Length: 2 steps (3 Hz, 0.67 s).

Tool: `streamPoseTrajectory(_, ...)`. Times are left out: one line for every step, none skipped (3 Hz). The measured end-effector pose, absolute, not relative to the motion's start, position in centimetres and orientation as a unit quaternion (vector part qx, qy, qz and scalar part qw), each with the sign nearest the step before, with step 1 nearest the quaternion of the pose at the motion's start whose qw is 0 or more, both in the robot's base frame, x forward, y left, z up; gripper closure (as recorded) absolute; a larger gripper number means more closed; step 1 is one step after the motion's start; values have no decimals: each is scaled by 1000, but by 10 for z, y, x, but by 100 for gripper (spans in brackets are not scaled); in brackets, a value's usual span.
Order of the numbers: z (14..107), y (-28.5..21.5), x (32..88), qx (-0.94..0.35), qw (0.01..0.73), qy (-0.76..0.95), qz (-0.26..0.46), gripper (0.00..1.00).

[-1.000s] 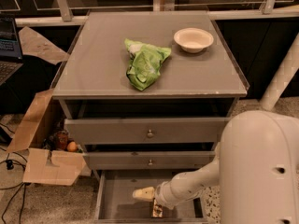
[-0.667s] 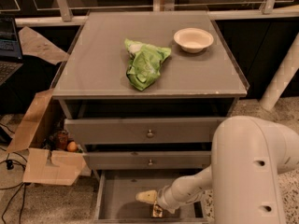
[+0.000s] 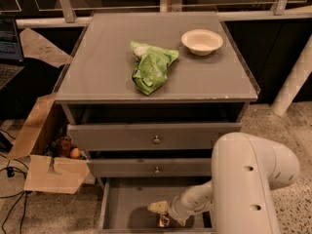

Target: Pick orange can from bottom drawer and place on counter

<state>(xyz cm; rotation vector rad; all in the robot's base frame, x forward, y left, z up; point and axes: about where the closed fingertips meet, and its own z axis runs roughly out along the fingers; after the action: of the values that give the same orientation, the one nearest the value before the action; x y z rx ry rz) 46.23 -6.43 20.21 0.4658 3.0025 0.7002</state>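
Grey desk (image 3: 107, 57), matte, on top of the drawer cabinet. Green bag (image 3: 152, 67) lies crumpled near its middle and white bowl (image 3: 202, 40) sits at the back right. The front left and front right of the top are bare, so that is likely where you will set down.

Two upper drawers (image 3: 156, 136) are only slightly out, knobs showing. The bottom drawer (image 3: 126, 211) is pulled well forward of them. That is probably why the arm (image 3: 243, 179) comes in low from the right, under the middle drawer front, rather than from above.

Claw (image 3: 165, 212) is down inside the bottom drawer, near the front edge and about mid-width. The orange can (image 3: 163, 221) shows as a brownish-gold sliver directly beneath it, on the drawer floor. The claw is apart, not clamped on the can.

Judgement: this is the grasp stage and no lift is evident. Expect a tight exit. The can must clear the low front wall and then the overhanging drawer fronts before it rises to the desk.

Cardboard box (image 3: 48, 169) stands left of the cabinet, off your path.
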Motion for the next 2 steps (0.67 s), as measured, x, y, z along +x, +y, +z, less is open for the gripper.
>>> streamPoseTrajectory(184,-70,473,150,5,965,217,0)
streamPoseTrajectory(172,-63,488,152,5,963,225,0)
